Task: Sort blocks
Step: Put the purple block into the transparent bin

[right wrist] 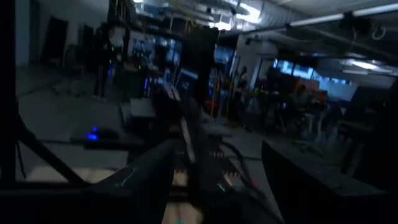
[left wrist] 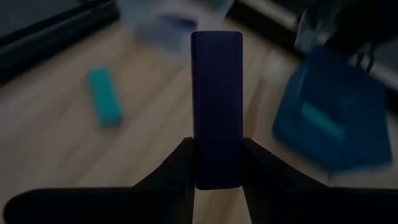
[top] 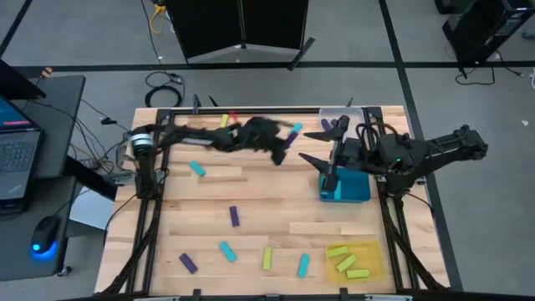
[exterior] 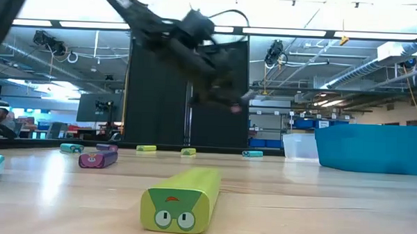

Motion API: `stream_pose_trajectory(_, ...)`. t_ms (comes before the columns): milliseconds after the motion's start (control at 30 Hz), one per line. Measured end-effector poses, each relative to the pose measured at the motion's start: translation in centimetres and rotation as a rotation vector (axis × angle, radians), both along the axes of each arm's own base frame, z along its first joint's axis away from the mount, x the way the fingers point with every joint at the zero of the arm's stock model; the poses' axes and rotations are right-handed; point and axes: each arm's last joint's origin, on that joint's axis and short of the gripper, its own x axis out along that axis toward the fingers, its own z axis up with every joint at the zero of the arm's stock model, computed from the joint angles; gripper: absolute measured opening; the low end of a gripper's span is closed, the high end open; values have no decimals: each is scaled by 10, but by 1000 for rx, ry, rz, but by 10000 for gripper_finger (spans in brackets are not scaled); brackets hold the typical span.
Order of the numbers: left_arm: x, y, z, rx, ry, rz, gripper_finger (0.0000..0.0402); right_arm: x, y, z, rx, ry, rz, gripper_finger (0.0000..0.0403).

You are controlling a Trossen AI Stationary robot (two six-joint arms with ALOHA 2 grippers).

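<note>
Between the left gripper's [left wrist: 216, 163] fingers stands a dark purple block [left wrist: 216, 106].

A dark purple rectangular bar block [left wrist: 216, 106] stands clamped at its lower end between two dark fingers [left wrist: 171, 171], raised above the table. On the wood lie the other short blocks: a cyan one [top: 196, 169] near the left side, a purple one [top: 235, 216] mid-table, and along the near edge a purple [top: 187, 263], a cyan [top: 226, 251], a yellow-green [top: 267, 257] and another cyan [top: 303, 265]. Three yellow-green blocks [top: 345, 261] rest in the yellow tray [top: 375, 248], and one cyan block [top: 338, 191] in the teal tray [top: 358, 181].
</note>
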Motion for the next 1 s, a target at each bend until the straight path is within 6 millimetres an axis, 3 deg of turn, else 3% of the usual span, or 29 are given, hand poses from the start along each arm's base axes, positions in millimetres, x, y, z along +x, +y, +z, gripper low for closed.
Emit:
stream_pose_trajectory(300,96,58,1,-49,-120,-34,100,7,5,-6,6,20,12,245)
stream_pose_trajectory(533,144,84,6,-85,-231,-19,100,15,7,-12,4,44,9,245)
stream_pose_trajectory(700,159,95,-9,-150,-288,18,100,15,9,-12,4,45,18,245)
stream_pose_trajectory(1000,148,123,-28,-237,-263,109,100,15,10,-12,0,46,21,245)
